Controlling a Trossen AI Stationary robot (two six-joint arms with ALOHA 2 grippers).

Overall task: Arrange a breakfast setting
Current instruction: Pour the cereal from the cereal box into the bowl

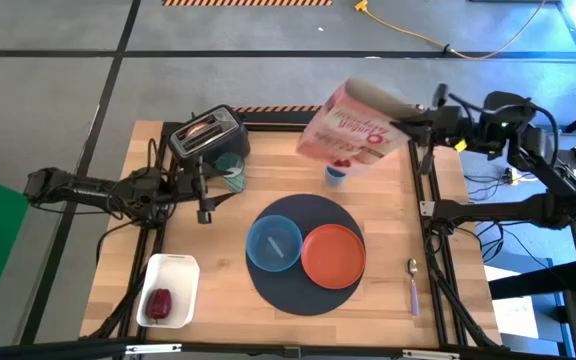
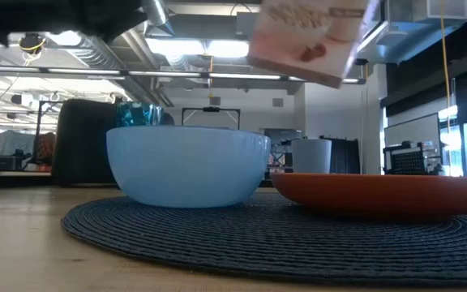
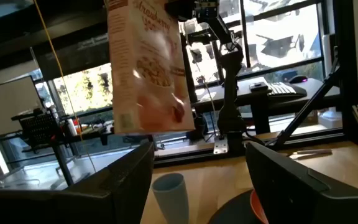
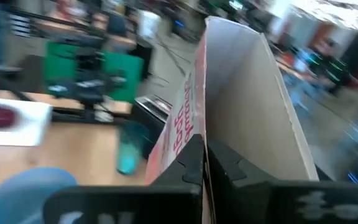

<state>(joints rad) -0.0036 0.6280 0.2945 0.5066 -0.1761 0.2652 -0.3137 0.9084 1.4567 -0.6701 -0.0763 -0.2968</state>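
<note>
Cereal box (image 1: pixel 350 131), pink and white with strawberry print, is carried above the table beyond the far edge of the round dark mat (image 1: pixel 290 278), pinched at its top by the right gripper (image 1: pixel 415 124), whose fingers are closed on the carton; the tilt suggests it is being brought toward the blue bowl (image 1: pixel 273 243) for pouring. That bowl sits on the mat's left half, touching or just beside the orange plate (image 1: pixel 333 255) on its right half, a layout that leaves both dishes ready for filling. A pale cup (image 1: pixel 336 175) stands just past the mat's far edge, beneath the box. The purple-handled spoon (image 1: pixel 413 284) lies off the mat to its right, not yet set. Left of the mat, a white tray (image 1: pixel 178 271) holds the dark-red fruit (image 1: pixel 159 301). The teal glass (image 1: pixel 232 172) stands by the black toaster (image 1: pixel 208 135), bread in its slots, at the far left. The left gripper (image 1: pixel 204 192) hovers beside that glass; its fingers are apart.
</note>
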